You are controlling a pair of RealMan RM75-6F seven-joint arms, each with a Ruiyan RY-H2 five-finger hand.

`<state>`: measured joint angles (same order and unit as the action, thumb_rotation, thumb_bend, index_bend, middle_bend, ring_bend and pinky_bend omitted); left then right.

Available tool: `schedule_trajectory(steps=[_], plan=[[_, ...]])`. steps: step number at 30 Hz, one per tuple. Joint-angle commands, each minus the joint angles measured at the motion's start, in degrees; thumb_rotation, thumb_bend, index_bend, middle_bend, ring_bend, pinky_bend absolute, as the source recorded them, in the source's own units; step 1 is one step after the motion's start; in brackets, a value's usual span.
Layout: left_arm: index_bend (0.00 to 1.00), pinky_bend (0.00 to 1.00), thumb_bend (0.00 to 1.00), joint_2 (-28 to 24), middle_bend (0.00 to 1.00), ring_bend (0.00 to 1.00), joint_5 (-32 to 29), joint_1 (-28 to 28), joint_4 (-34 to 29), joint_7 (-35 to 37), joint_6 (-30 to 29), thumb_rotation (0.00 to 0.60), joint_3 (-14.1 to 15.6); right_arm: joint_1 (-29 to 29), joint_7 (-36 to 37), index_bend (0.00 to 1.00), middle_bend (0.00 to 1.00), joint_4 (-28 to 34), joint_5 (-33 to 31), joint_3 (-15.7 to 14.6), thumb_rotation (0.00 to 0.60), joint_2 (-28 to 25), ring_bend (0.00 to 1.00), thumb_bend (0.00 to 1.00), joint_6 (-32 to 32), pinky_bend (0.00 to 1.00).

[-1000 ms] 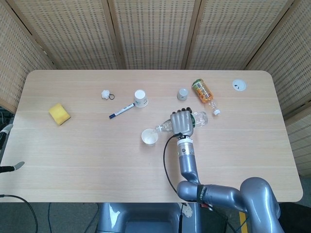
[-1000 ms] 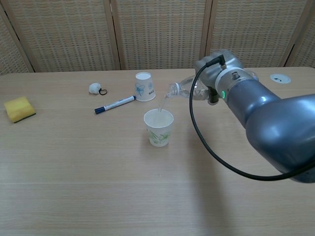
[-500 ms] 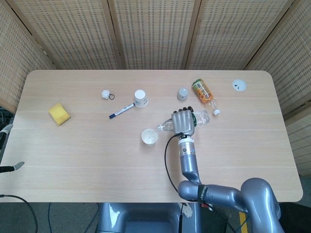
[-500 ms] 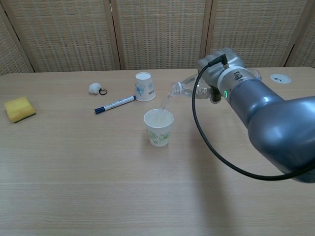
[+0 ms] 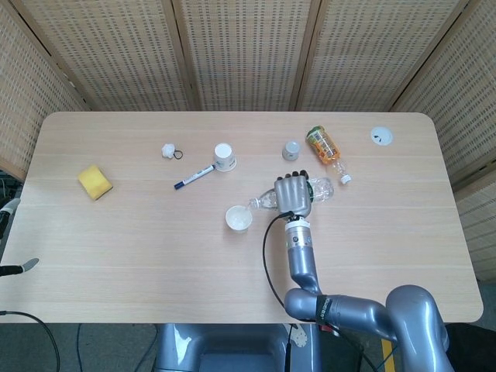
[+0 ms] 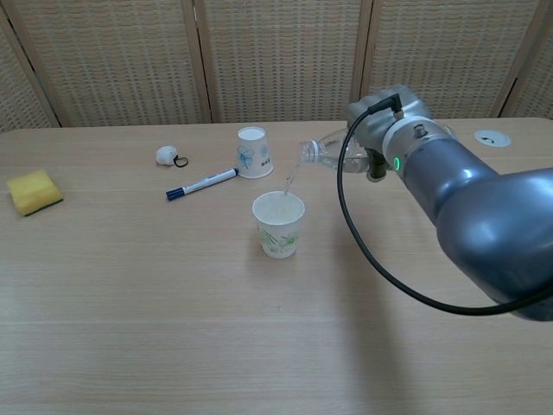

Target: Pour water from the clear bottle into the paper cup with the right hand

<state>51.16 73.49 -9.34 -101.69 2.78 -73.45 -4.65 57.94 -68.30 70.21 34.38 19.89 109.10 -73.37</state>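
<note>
My right hand [image 5: 292, 194] [image 6: 380, 121] grips the clear bottle [image 5: 267, 201] [image 6: 327, 155], which lies tilted with its open mouth pointing left and slightly down. A thin stream of water falls from the mouth into the upright paper cup [image 5: 239, 219] [image 6: 279, 224] just below and to the left of it. The cup stands on the table in front of the hand, white with a green print. My left hand shows only at the left edge of the head view.
An upturned paper cup [image 5: 225, 157] [image 6: 253, 151] and a blue marker [image 5: 194, 177] [image 6: 201, 184] lie behind the cup. A yellow sponge [image 5: 94, 181], a small white object with a ring [image 5: 167, 149], an orange-labelled bottle [image 5: 326, 149], a small grey cap [image 5: 291, 149] and a white disc [image 5: 380, 136] lie about the table.
The bottle's mouth has risen slightly and the stream has thinned. The cup and the other objects have stayed put.
</note>
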Motion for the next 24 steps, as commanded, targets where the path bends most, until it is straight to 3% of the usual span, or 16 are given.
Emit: schedule_trajectory(steps=[1,6,12,17,24], plan=[[0.00,0.00,0.07,0.0,0.00,0.00,0.0,0.0,0.0,0.0,0.1,0.600,0.0,-0.6,2.8,0.55,0.59,0.4,0.4,1.0,0.600,0.1,0.51,0.64,0.5,0.74],[0.00,0.00,0.07,0.0,0.00,0.00,-0.1,0.0,0.1,0.1,0.1,0.600,0.0,-1.5,6.9,0.55,0.59,0.8,1.4,1.8,0.600,-0.2,0.51,0.64,1.6,0.74],[0.00,0.00,0.07,0.0,0.00,0.00,0.1,0.0,0.1,0.2,0.1,0.600,0.1,-3.4,16.0,0.55,0.59,3.5,1.9,4.9,0.600,-0.9,0.51,0.63,3.4,0.74],[0.00,0.00,0.07,-0.1,0.00,0.00,0.3,0.0,0.0,0.2,0.1,0.600,0.1,-7.4,29.1,0.55,0.59,5.3,5.1,6.0,0.600,-1.6,0.51,0.63,4.4,0.74],[0.00,0.00,0.07,-0.1,0.00,0.00,0.8,0.1,-0.2,0.1,-0.2,0.600,0.3,-11.4,44.1,0.55,0.59,6.5,7.3,6.6,0.600,-3.5,0.51,0.63,11.1,0.73]])
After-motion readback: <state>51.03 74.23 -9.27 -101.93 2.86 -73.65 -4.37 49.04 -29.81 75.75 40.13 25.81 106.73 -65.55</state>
